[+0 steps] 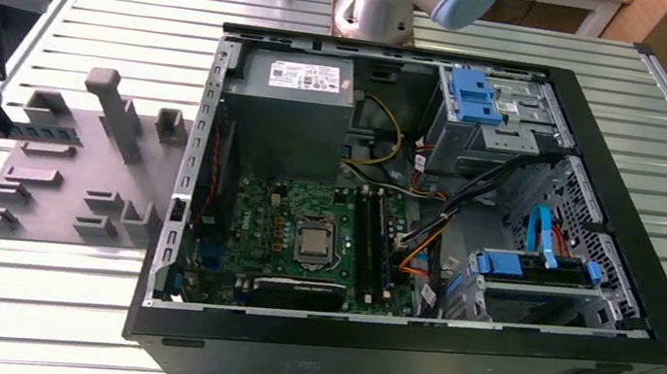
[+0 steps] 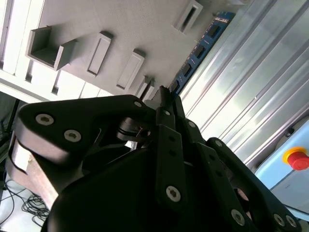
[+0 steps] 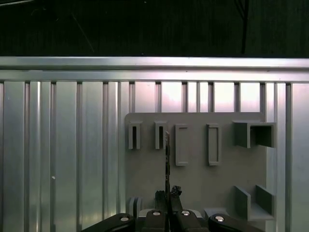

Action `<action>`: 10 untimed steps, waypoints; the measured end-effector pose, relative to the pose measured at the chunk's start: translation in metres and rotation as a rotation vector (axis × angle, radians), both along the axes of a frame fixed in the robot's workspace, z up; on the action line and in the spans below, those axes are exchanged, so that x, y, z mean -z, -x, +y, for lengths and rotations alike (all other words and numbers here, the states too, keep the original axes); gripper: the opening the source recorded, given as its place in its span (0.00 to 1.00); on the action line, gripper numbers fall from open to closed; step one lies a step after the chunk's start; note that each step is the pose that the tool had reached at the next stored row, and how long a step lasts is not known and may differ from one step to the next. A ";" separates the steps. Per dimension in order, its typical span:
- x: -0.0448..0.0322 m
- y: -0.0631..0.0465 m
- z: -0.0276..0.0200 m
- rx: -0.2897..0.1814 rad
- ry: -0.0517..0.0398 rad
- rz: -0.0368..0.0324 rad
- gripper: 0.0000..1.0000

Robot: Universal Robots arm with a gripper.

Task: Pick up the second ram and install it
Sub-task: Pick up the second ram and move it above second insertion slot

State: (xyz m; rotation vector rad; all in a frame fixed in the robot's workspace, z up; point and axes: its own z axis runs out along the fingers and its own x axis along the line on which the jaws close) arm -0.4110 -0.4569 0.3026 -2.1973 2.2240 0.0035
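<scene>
Gripper (image 3: 167, 195) is pinching the second ram (image 2: 200, 48) by one end, with one stick in hand. The stick is hanging edge-on over the one grey fixture plate (image 3: 203, 188), beside its four narrow slots. The plate is lying on the desk (image 1: 69, 307), to the exterior view's left of the one open PC case (image 1: 415, 355). Two blue drive brackets (image 1: 471, 94) are sitting inside the case.

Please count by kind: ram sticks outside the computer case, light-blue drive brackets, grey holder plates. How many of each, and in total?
Ram sticks outside the case: 1, the second ram, held in the gripper
Light-blue drive brackets: 2
Grey holder plate: 1
Total: 4
</scene>
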 end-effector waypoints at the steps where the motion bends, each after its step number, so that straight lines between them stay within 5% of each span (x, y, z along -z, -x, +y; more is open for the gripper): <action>1: -0.0007 0.000 0.0000 0.000 0.0000 0.0000 0.14; 10: -0.0069 0.000 0.0000 0.000 0.0000 -0.0001 0.14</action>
